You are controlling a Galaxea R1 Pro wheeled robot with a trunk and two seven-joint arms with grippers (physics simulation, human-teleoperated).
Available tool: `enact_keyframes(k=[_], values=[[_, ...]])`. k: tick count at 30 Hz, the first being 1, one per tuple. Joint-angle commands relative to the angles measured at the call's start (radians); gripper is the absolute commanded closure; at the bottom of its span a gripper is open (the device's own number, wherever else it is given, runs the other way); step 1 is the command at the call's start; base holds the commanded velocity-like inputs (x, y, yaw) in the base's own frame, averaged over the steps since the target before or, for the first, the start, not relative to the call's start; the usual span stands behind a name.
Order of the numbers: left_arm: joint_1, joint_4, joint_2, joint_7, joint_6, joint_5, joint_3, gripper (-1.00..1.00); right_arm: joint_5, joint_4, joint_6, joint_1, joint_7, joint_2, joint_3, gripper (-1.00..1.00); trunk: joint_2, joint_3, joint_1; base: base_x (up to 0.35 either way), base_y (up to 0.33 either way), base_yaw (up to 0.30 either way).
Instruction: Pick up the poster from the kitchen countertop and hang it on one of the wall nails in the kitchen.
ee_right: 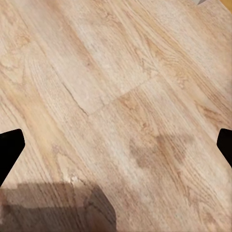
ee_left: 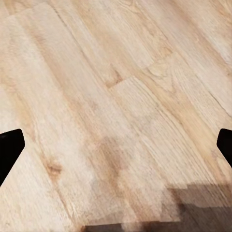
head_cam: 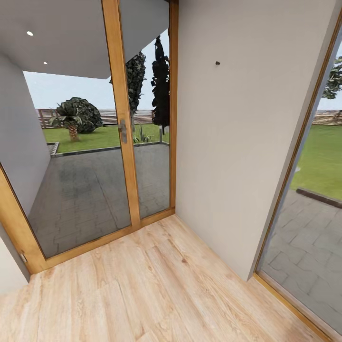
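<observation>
You had not yet begun the handling part of the task, as far as these views showed. The head view faced a corner of the room: a plain off-white wall (head_cam: 228, 156) between a wood-framed glass door (head_cam: 121, 128) and a second glazed opening (head_cam: 308, 190), with pale wood floor (head_cam: 156, 285) below. One wall nail (head_cam: 217, 62) sat high on that wall as a small dark stub with nothing hanging from it. The poster and the tabletop that should carry it lay somewhere outside the three views, so I could not place them beyond that. My judgement: the pick-up, the carry and the hanging all remained to be done, and you would have had to turn the base toward the kitchen before any of it.

On the arms, the evidence was thin. Both wrist cameras looked down on bare floor planks, which suggested the arms hung low at the robot's sides, pointing downward. The left gripper (ee_left: 116, 150) had its two dark fingertips (ee_left: 8, 150) at opposite edges of its view, jaws spread wide with only floor between them. The right gripper (ee_right: 116, 150) was the same: fingertips (ee_right: 9, 150) far apart, nothing held. A soft shadow lay on the floor under each wrist.
</observation>
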Motion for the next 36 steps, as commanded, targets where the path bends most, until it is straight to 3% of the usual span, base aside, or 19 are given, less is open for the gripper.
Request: enact_keyframes(k=[1,15,29,36], values=[[0.000,-0.001,0.000,0.000,-0.002,0.000,0.001,-1.00,-0.001,0.001,-0.003,0.000,0.000,0.000,-0.001,-1.00,0.000,-0.001,0.000,0.000,0.000,0.000],[0.000,0.001,0.000,-0.001,-0.002,-0.002,0.001,-1.00,-0.003,0.000,-0.003,0.000,-0.002,0.000,-0.002,-1.00,0.000,-0.001,0.000,-0.018,0.006,-0.184],[0.000,0.021,0.006,-0.001,-0.002,-0.002,0.000,-1.00,-0.004,-0.001,-0.003,-0.001,-0.002,-0.003,-0.005,-1.00,0.000,-0.001,0.000,-0.228,0.144,-0.030],[0.000,0.034,0.008,-0.002,-0.002,-0.002,-0.001,-1.00,-0.005,-0.001,-0.003,-0.001,-0.002,-0.003,-0.006,-1.00,0.000,0.000,0.000,-0.158,0.105,-0.216]])
